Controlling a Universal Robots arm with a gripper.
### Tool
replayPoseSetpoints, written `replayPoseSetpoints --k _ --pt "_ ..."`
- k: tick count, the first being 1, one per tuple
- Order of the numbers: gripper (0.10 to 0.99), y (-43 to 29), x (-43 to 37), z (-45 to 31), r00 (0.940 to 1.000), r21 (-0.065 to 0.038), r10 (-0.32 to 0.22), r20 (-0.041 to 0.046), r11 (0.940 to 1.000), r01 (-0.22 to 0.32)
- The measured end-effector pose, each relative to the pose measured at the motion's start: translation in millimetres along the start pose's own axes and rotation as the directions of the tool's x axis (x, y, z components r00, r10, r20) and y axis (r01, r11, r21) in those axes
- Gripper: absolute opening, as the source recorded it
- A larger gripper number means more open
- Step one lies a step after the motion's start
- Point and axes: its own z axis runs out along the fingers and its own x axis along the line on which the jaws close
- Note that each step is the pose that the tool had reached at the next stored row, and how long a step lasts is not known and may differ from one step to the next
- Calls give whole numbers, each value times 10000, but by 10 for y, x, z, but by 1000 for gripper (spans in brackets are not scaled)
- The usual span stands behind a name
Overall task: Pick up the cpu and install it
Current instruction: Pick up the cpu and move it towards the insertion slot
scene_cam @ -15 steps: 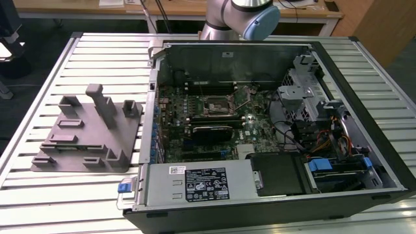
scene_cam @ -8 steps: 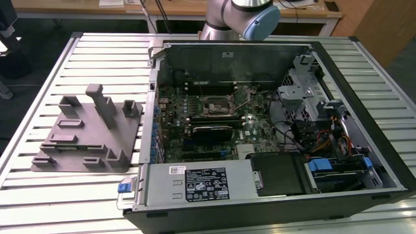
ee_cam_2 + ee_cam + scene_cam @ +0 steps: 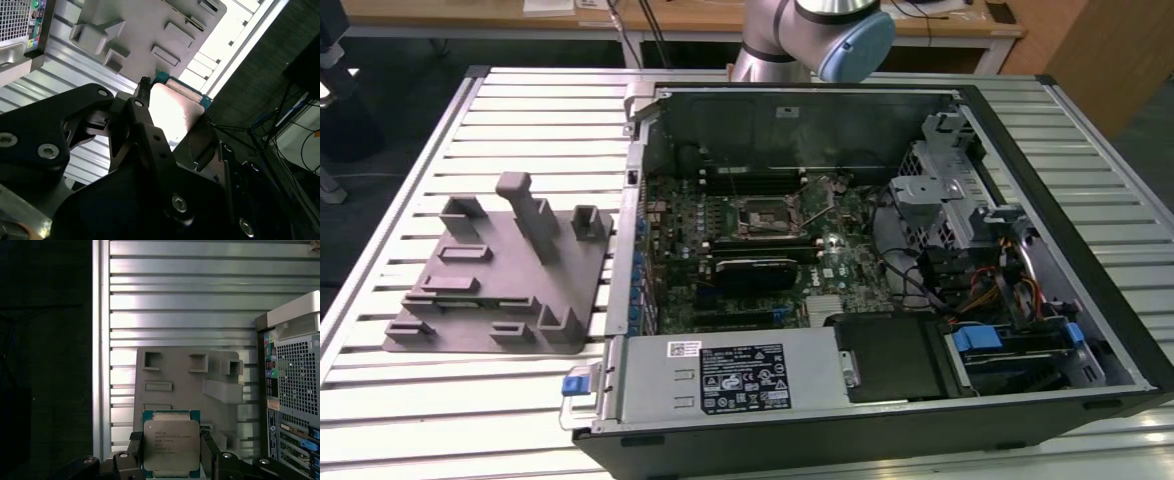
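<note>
The cpu (image 3: 171, 442) is a small square chip with a silvery-grey top and a green edge. My gripper (image 3: 171, 456) is shut on it, one dark finger on each side. In the second wrist view the cpu (image 3: 175, 112) glares pale between the black fingers (image 3: 142, 125). It is held in the air above the grey plastic fixture (image 3: 185, 385), well clear of it. In the exterior view the dark square socket (image 3: 758, 213) sits on the motherboard inside the open computer case (image 3: 1067, 250).
The grey fixture (image 3: 500, 275) lies on the slatted metal table (image 3: 400, 400) at the exterior view's left, beside the case. The arm (image 3: 814, 35) rises behind the case. Cables and drive cages (image 3: 961, 200) crowd the case at the exterior view's right.
</note>
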Motion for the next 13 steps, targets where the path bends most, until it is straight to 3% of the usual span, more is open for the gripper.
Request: replayPoseSetpoints --k 4,13 --pt "541 1 -17 -1 10000 2 0 -3 10000 0" --pt "541 6 -184 8 10000 1 0 -1 10000 0"
